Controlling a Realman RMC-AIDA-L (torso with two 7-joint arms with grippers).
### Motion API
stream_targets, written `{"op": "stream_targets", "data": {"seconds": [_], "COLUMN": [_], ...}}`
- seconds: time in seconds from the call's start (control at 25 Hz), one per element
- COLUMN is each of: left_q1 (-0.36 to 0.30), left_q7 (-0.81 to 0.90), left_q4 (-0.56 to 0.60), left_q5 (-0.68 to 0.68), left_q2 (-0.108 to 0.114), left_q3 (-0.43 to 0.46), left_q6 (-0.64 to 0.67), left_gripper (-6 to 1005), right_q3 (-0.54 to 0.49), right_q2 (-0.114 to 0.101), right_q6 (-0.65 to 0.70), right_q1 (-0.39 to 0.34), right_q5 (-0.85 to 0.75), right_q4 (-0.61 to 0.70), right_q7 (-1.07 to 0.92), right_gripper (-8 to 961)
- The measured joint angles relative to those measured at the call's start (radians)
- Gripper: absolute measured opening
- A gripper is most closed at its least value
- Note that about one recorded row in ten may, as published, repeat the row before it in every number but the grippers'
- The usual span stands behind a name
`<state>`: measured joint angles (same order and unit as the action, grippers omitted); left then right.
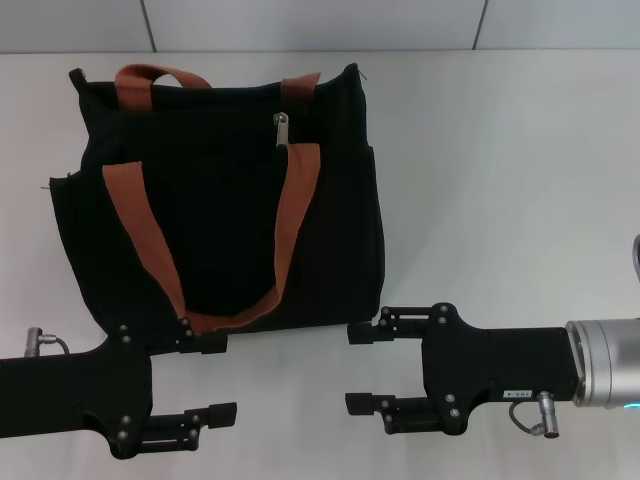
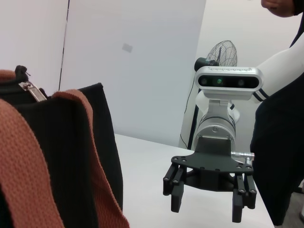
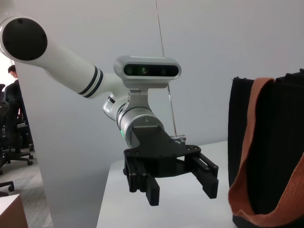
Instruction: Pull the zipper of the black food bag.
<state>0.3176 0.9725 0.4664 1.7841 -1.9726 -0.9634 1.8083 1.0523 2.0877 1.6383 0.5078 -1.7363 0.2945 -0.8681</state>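
Observation:
The black food bag (image 1: pixel 220 230) lies on the white table (image 1: pixel 500 180) at the back left, with its orange-brown handles (image 1: pixel 290 215) draped over its front. The zipper (image 1: pixel 282 129), a small silver tab, sits near the bag's top, right of centre; it also shows in the left wrist view (image 2: pixel 32 91). My left gripper (image 1: pixel 213 378) is open and empty at the bag's near edge, one finger beside the handle loop. My right gripper (image 1: pixel 352 366) is open and empty, just right of the bag's near right corner. Both are far from the zipper.
The left wrist view shows the right gripper (image 2: pixel 207 211) beside the bag (image 2: pixel 57 156), with a person (image 2: pixel 280 142) and a fan (image 2: pixel 223 52) behind. The right wrist view shows the left gripper (image 3: pixel 183 192) and the bag (image 3: pixel 280 142).

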Motion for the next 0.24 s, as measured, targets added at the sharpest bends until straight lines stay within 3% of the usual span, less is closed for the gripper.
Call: {"op": "stream_targets", "data": {"seconds": [0.24], "left_q1": [0.0], "left_q7": [0.0], "left_q4": [0.0], "left_q5": [0.0], "left_q2": [0.0], "left_q3": [0.0], "left_q6": [0.001], "left_gripper": [709], "right_q3": [0.0], "right_q2": [0.0], "right_q6": [0.0], "right_q1": [0.001], "right_q5": [0.0], "right_q4": [0.0], "right_q7": [-0.001], "right_gripper": [680]}}
